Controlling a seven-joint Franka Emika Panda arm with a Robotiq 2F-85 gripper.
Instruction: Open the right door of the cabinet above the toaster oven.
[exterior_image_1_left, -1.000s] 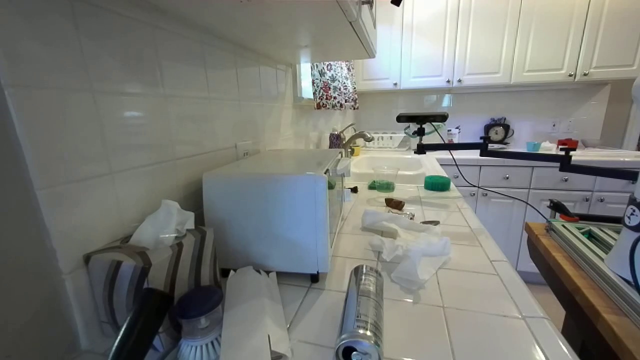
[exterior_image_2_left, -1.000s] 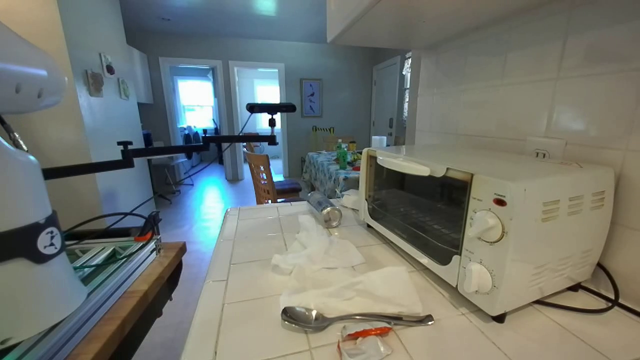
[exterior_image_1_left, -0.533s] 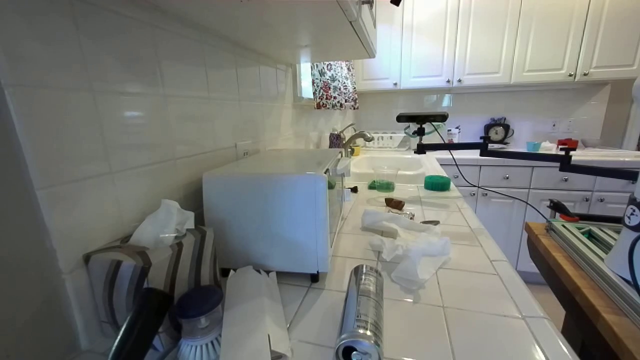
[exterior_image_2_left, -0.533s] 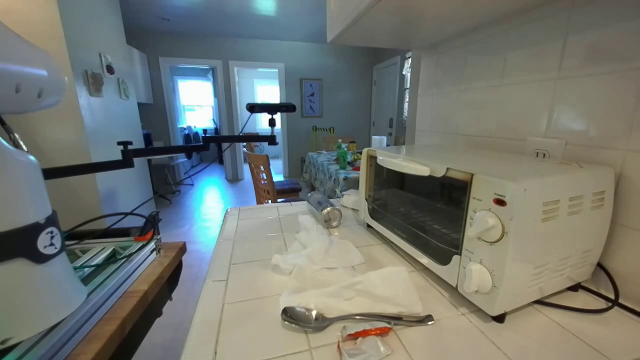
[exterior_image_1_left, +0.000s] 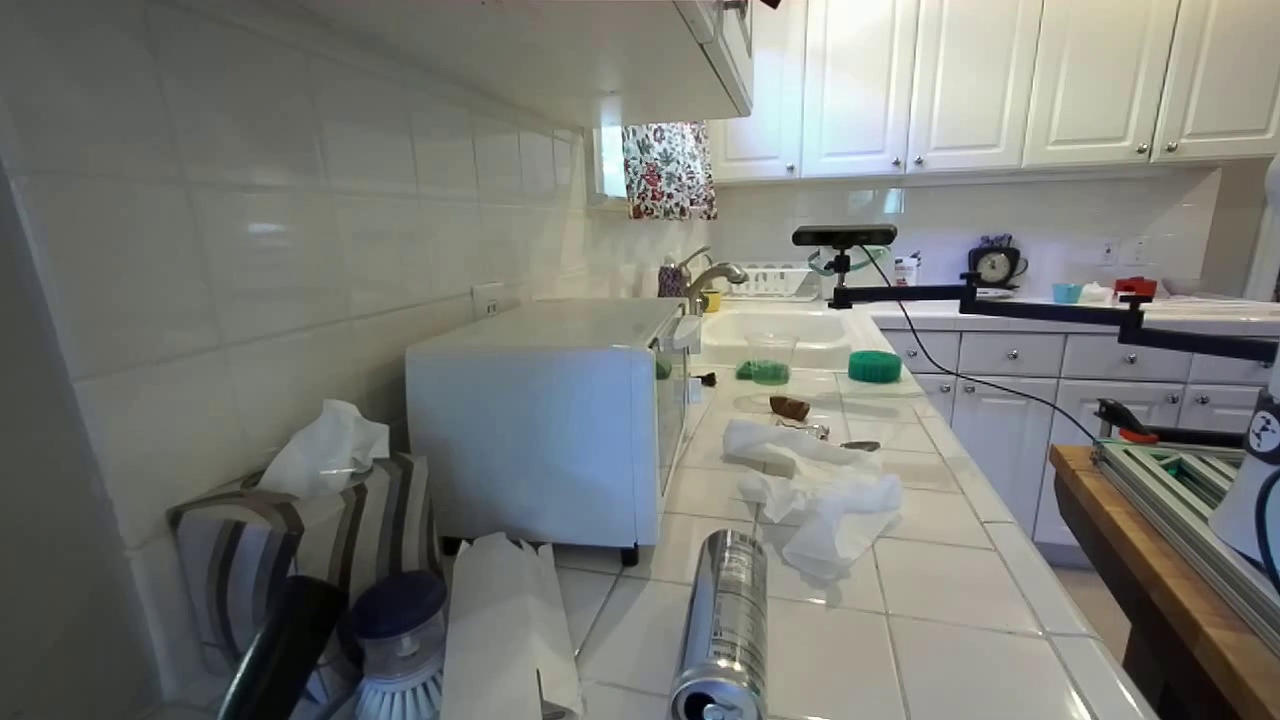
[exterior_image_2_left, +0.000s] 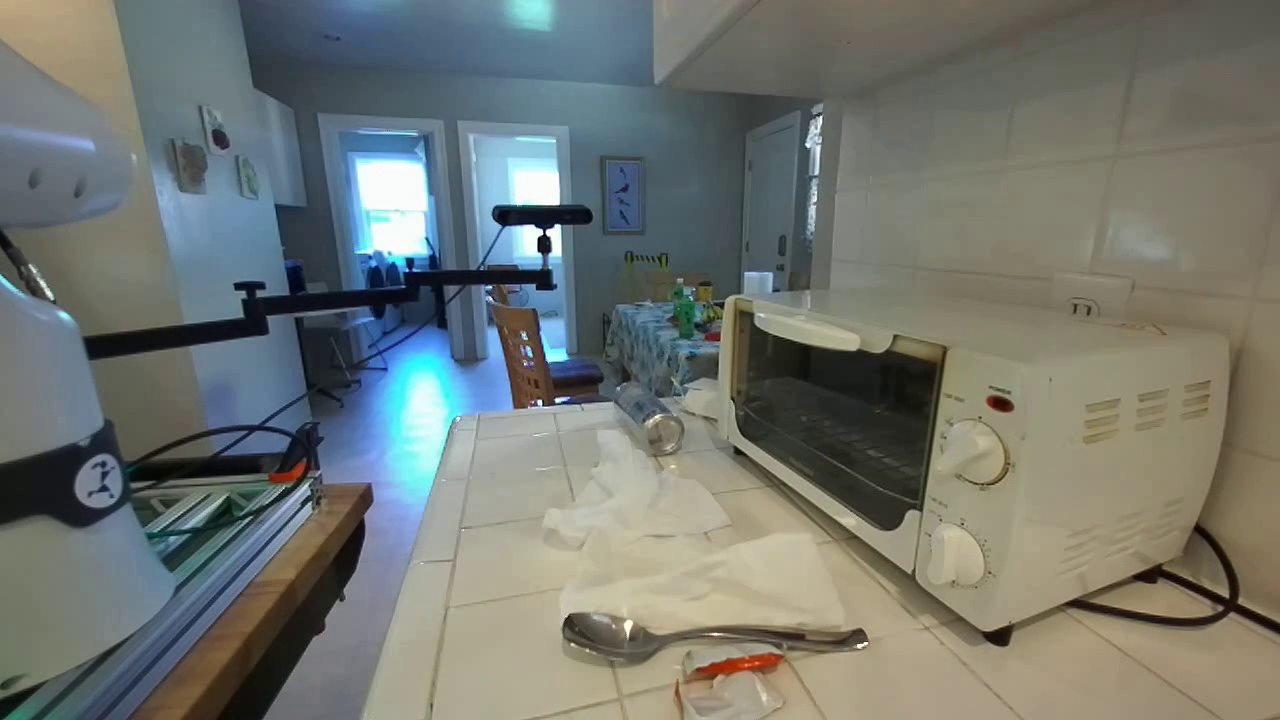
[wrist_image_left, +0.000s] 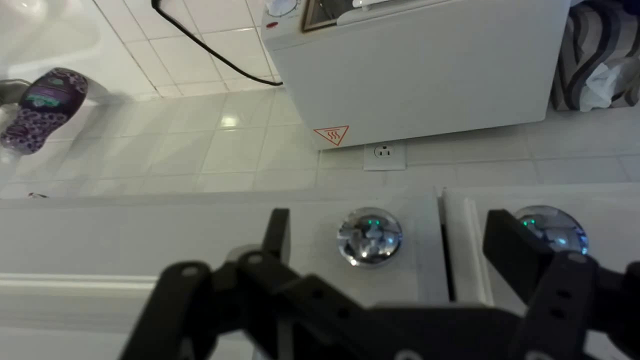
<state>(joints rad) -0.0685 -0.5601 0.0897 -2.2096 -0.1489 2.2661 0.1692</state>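
Right door (wrist_image_left: 150, 235) looks closed, above the toaster oven (wrist_image_left: 420, 75). Claw (wrist_image_left: 390, 235) wide, holding nothing, lined up across that door's chrome knob (wrist_image_left: 369, 236); best to narrow first, clearing the neighbouring knob (wrist_image_left: 557, 229), then advance, squeeze, pull outward.

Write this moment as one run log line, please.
claw: open; right door: closed; its chrome knob: between claw fingers in wrist view, ungripped

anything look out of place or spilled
The open can lies tipped on its side, though no spill shows; crumpled paper and a wrapper look like litter, all on the counter by the toaster oven.
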